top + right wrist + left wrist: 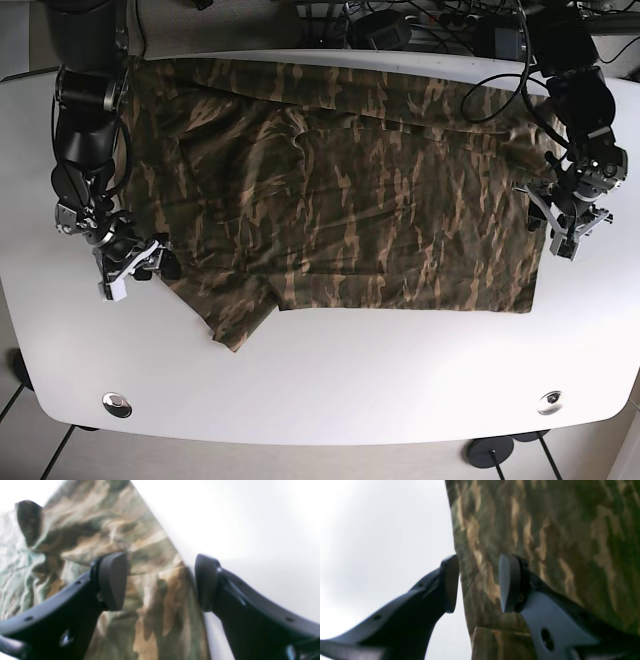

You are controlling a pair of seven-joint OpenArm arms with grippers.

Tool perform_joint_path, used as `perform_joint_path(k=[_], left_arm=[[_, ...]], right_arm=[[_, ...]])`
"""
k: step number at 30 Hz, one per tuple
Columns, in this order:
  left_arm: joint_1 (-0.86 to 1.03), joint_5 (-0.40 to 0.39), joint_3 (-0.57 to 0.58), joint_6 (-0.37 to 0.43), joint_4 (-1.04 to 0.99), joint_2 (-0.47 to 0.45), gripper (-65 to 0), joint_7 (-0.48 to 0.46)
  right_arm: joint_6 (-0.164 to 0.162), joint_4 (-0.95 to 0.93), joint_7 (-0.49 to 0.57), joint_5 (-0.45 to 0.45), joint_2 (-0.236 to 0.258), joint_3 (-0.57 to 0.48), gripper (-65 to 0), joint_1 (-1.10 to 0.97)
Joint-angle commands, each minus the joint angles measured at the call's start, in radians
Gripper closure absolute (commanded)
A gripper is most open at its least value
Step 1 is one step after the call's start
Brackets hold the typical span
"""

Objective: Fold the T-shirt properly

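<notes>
A camouflage T-shirt (340, 190) lies spread flat on the white table (350, 390), with a sleeve pointing to the front left. My left gripper (547, 215) is open at the shirt's right edge. In the left wrist view the left gripper (480, 583) hovers above the shirt's edge (545, 530), with cloth below the pads. My right gripper (158, 262) is open at the shirt's left edge by the sleeve. In the right wrist view the right gripper (160, 581) straddles the shirt's edge (160, 610), not closed on it.
Cables and black equipment (420, 25) crowd the table's back edge. Two metal grommets (117, 403) (549, 401) sit near the front corners. Bare white table runs along the front below the shirt's hem.
</notes>
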Motion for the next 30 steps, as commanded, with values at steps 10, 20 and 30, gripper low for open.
perform_joint_path(k=[10, 20, 30], left_arm=[[-0.423, -0.008, -0.07, 0.131, -0.444, -0.052, -46.4, -0.029], [-0.693, -0.008, 0.062, 0.134, -1.062, -0.061, -46.5, -0.269], [-0.647, -0.002, 0.065, 0.139, -1.076, -0.029, -46.1, -0.276]], right_arm=[[0.004, 0.017, -0.017, -0.006, -0.037, 0.002, -2.2, -0.015], [0.004, 0.017, -0.015, 0.004, -0.041, 0.004, -1.9, -0.015], [0.004, 0.017, -0.014, 0.004, -0.043, 0.005, -1.9, -0.015]])
